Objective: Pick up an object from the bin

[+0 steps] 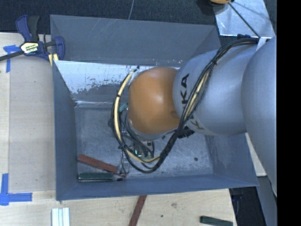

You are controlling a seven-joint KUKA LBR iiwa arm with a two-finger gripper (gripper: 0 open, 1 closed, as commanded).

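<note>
Candidates lie at lower left of the bin [63, 126] floor: a reddish-brown flat stick [96, 163] and, just below it, a dark green pen-like rod [94, 176]. Both look light, stiff and smooth, so the best hold is probably mid-length, across the narrow width. The tool [123, 169] sits at their right ends; whether it is spread or pressed together cannot be told.

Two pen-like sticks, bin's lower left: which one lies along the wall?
The dark green stick, flat along the view's lower wall. The reddish-brown stick lies slanted above it.
</note>
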